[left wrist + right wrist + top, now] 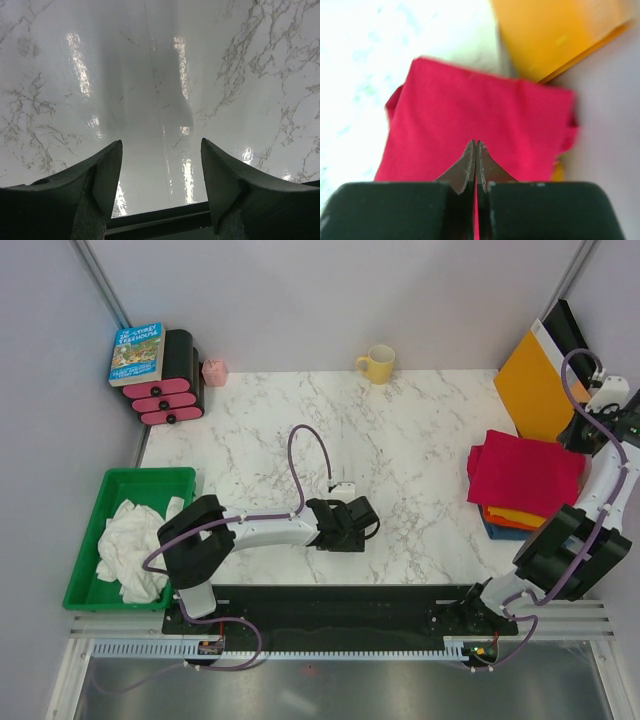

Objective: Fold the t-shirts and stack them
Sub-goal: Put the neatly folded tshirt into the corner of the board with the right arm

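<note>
Well, R gripper (475,145) closed, prob. above crimson shirt (480,110); L gripper (161,142) wide.

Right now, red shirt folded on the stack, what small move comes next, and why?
Probably swing the left hand toward the green bin: it hovers open over the table, while a white shirt lies crumpled there, unfolded.

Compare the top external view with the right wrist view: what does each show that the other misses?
Only the top external view shows the green bin holding white cloth, the yellow mug and the book. Only the right wrist view shows the right gripper close up, its jaws pressed together. Both show the crimson t-shirt lying folded on top of the stack and the orange-yellow envelope beside it.
</note>
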You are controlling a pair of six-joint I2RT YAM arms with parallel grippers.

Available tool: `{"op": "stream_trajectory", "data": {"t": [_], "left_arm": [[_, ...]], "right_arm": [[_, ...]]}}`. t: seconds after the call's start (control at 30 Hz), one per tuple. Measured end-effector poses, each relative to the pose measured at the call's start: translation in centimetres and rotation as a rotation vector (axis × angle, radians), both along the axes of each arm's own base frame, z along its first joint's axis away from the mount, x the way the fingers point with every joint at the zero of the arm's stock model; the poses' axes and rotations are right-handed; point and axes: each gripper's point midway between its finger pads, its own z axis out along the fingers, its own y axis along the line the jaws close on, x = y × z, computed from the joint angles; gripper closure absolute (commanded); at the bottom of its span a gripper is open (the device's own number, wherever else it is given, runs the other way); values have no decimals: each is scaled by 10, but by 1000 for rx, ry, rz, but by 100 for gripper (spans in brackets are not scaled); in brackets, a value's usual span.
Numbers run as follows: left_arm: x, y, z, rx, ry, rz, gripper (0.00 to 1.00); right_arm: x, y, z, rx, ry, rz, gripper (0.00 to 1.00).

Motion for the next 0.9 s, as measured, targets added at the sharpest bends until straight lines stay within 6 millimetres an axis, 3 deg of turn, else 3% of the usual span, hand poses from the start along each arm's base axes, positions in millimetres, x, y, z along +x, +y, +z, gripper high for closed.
{"op": "stream_trajectory", "data": {"t": [0.13, 0.2, 0.3, 0.37, 0.5, 0.6, 0.63, 0.7, 0.77, 0.9], "left_arm": [[-2, -4, 2, -6, -3, -8, 30], [-4, -5, 2, -6, -2, -12, 30], [-5, -6, 2, -9, -1, -11, 30], [-6, -6, 2, -11, 0, -10, 30], [-8, -7, 2, -12, 1, -9, 29], [-10, -8, 2, -12, -1, -15, 29], [-10, -8, 2, -11, -1, -17, 29], [-12, -9, 2, -11, -2, -21, 28], [-12, -9, 2, -11, -2, -23, 28], [-13, -10, 3, -10, -9, -25, 26]], "right_arm": [[-13, 32, -49, 134, 113, 71, 100], [-28, 52, -85, 213, 209, 102, 100], [-53, 70, -118, 278, 308, 128, 100], [-69, 81, -135, 299, 354, 146, 100], [-87, 94, -145, 298, 386, 181, 100], [-87, 96, -141, 302, 376, 192, 76], [-84, 96, -137, 307, 365, 192, 51], [-76, 95, -122, 321, 334, 179, 28], [-60, 87, -95, 301, 266, 164, 5], [-31, 70, -12, 173, 42, 108, 2]]}}
